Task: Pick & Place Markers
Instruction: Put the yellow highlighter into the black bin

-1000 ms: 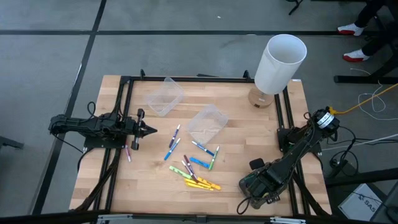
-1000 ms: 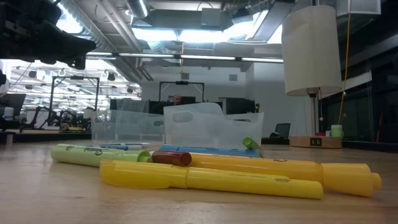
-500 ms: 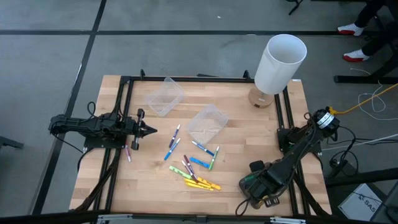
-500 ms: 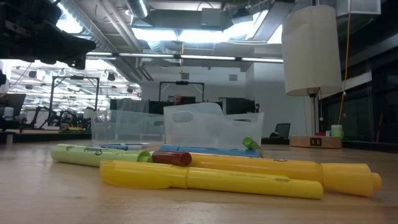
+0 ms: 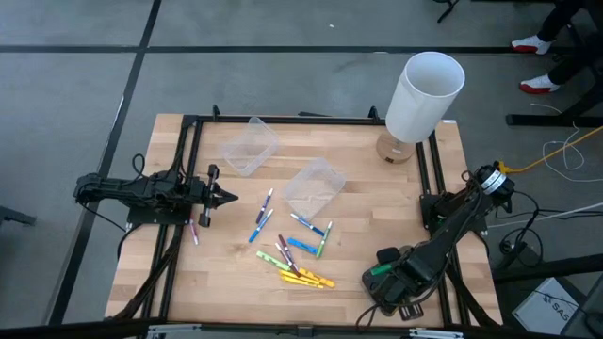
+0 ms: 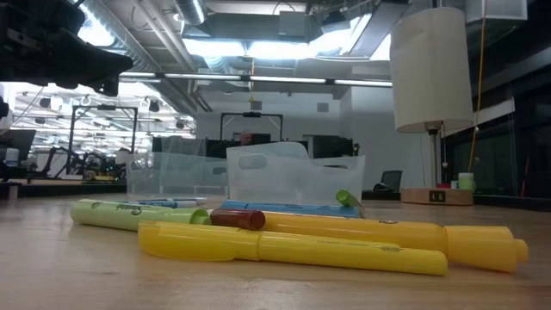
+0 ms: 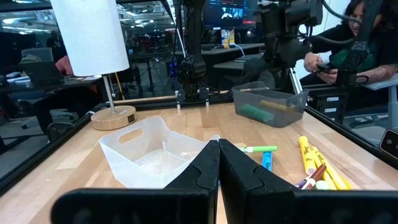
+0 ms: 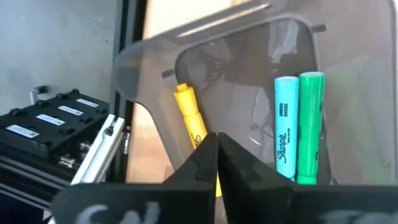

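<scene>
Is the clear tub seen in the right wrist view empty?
No: the clear tub holds a yellow marker, a light blue marker and a green marker.

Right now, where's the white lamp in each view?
High view: lamp at upper right, on the table's corner.
Low view: lamp at upper right.
Left wrist view: lamp at upper left.
Right wrist view: not in it.
Shared landmark: clear tub mid-table, in the first three.

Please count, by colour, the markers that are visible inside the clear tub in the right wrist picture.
yellow marker: 1
light blue marker: 1
green marker: 1
Total visible in the clear tub: 3
</scene>
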You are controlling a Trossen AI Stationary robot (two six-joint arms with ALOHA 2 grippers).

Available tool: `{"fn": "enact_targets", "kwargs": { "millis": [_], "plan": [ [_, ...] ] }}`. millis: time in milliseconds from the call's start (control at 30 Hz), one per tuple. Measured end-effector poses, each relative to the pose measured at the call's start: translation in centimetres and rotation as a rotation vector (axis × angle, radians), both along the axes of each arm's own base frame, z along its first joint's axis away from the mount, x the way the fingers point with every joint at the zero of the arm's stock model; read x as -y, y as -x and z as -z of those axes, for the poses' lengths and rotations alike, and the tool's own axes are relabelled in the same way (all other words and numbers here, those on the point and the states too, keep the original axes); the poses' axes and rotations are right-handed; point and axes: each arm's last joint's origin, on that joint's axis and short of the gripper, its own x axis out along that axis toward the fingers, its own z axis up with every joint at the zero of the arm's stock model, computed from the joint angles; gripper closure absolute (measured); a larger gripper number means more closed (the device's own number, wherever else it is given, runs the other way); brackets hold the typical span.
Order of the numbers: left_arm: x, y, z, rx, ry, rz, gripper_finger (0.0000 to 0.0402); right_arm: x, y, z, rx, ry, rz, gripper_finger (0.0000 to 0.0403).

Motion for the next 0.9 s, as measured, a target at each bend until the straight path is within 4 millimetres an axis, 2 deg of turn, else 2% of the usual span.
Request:
{"fn": "enact_targets", "kwargs": {
  "millis": [400,700,900],
  "plan": [
    [0.0,0.0,0.0,0.0,0.0,0.0,0.0398,-0.2,-1.2,-2.4,0.049,-0.053,0.074,0.0397],
    [0.0,0.0,0.0,0.0,0.0,0.0,0.0398,0.9,-3.3,-3.9,0.067,-0.055,0.284,0.0401],
    [0.0,0.0,0.0,0.0,0.0,0.0,0.0398,0.8,-4.8,-3.8,0.015,-0.027,0.395,0.0401]
  ]
}}
